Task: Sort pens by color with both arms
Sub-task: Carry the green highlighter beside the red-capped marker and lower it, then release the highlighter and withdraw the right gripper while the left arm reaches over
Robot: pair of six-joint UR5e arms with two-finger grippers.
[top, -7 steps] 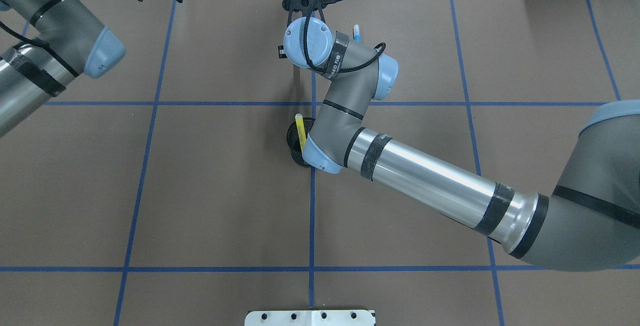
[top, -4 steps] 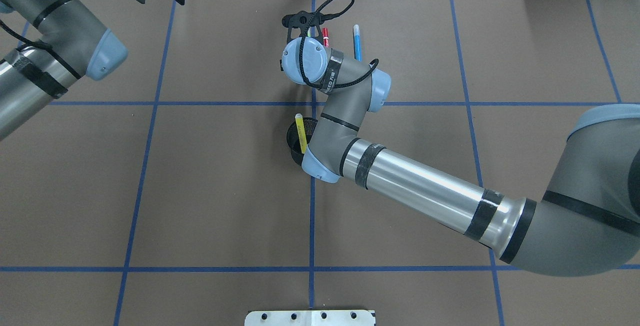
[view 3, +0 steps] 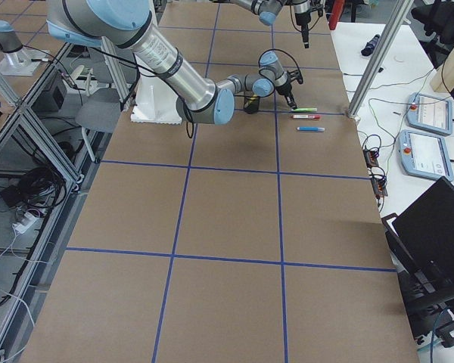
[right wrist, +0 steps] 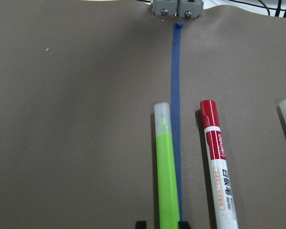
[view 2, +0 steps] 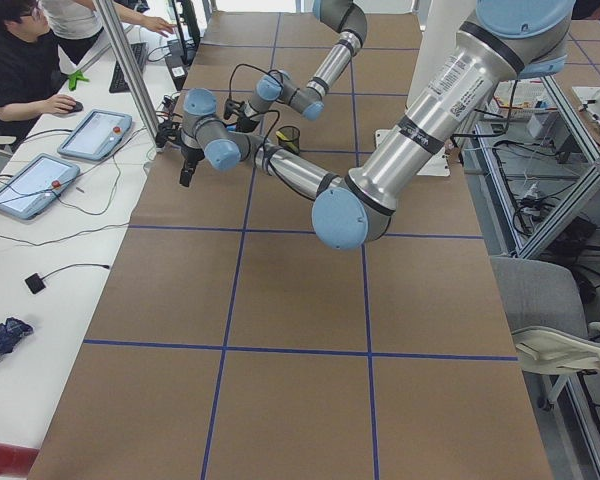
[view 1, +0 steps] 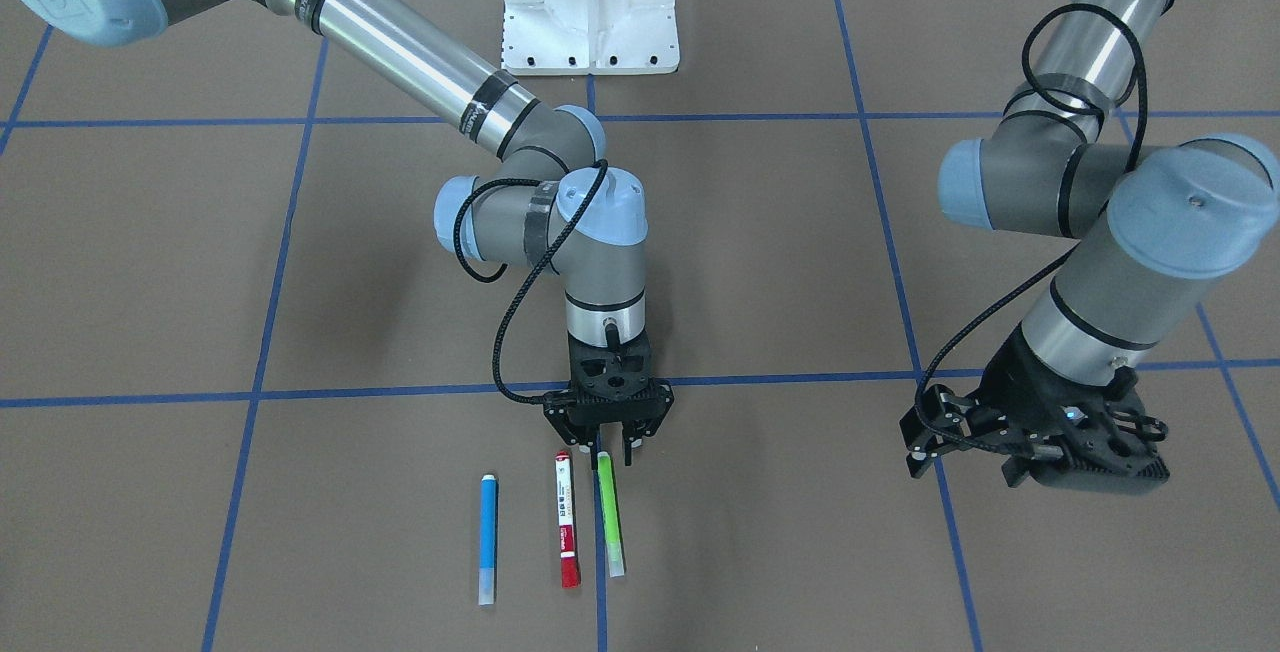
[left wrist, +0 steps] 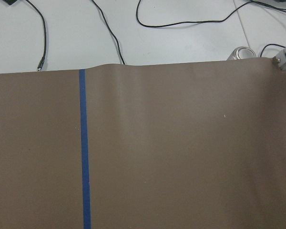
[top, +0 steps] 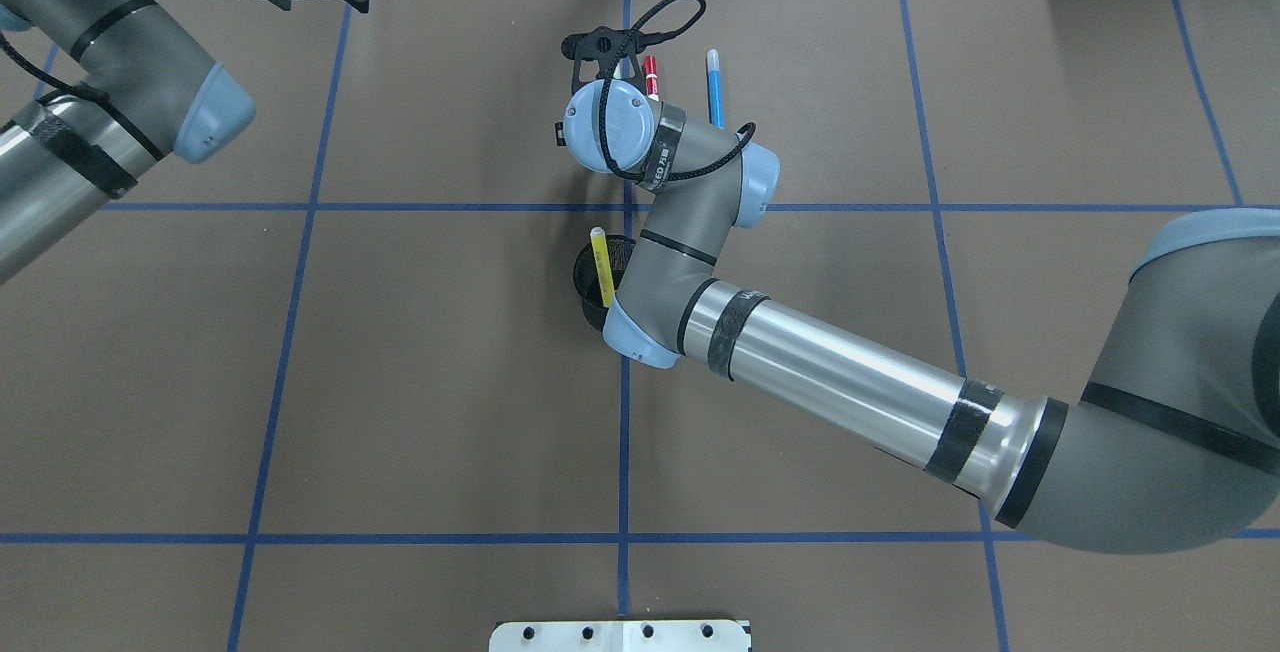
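Reading the front-facing view from 9 o'clock across to 3, three pens lie side by side on the matte brown table cover (view 1: 300, 492) with its blue tape grid (view 1: 400, 394). First comes the blue pen (view 1: 487, 538), well clear of the others. Next is the white-barrelled marker with red ends (view 1: 566, 522), printed along its barrel, with the larger red cap at 6 o'clock. Just beside it, apart from it, is the green highlighter (view 1: 609, 517), slim and round, lying along a tape line. All three run roughly 12 to 6. The green one leans slightly toward 5, with its pale translucent cap at the 6 end. My right gripper (view 1: 608, 447) points down at a slant over the green highlighter's 12 o'clock end, its black fingers spread and straddling the barrel without clamping it. The marker lies close by my finger. Far out at 3 o'clock my left gripper (view 1: 1035, 447) hangs over bare cover, and its jaws are wide open.
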